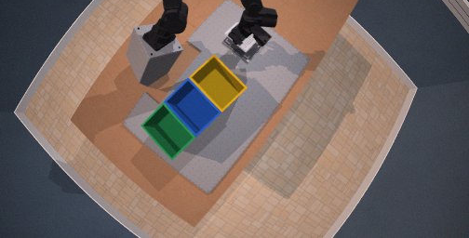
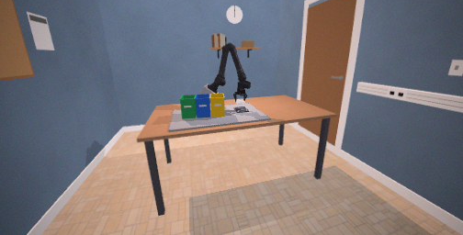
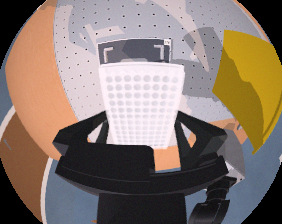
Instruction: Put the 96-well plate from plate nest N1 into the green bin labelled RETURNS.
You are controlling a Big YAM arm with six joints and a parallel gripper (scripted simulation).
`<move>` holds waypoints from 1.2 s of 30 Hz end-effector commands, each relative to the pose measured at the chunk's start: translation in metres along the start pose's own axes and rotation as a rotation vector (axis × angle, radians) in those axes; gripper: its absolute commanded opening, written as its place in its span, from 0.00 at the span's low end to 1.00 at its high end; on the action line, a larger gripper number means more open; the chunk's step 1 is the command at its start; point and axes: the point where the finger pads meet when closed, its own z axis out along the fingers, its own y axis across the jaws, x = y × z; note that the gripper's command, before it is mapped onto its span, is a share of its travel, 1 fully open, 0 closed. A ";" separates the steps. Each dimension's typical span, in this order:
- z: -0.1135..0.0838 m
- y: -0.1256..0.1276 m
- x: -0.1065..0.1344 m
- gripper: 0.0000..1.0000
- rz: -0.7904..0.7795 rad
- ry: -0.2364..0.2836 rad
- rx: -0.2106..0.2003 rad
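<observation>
My gripper (image 3: pixel 141 113) is shut on the white 96-well plate (image 3: pixel 140 106) and holds it a little above the dark plate nest N1 (image 3: pixel 136 50). In the overhead view the gripper (image 1: pixel 248 39) hangs over the nest (image 1: pixel 240 50) at the far end of the grey mat. The green RETURNS bin (image 1: pixel 167 130) stands upright at the near end of a row of three bins, apart from the gripper. It also shows in the side view (image 2: pixel 187 106), left of the gripper (image 2: pixel 241 97).
The blue bin (image 1: pixel 193 106) and the yellow bin (image 1: pixel 218 83) stand upright between the green bin and the nest. The yellow bin (image 3: pixel 248 86) is close to the left of the plate. The arm's grey base block (image 1: pixel 154 55) stands left of the mat.
</observation>
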 end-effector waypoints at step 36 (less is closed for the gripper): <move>-0.088 0.023 -0.022 0.00 -0.044 -0.092 -0.057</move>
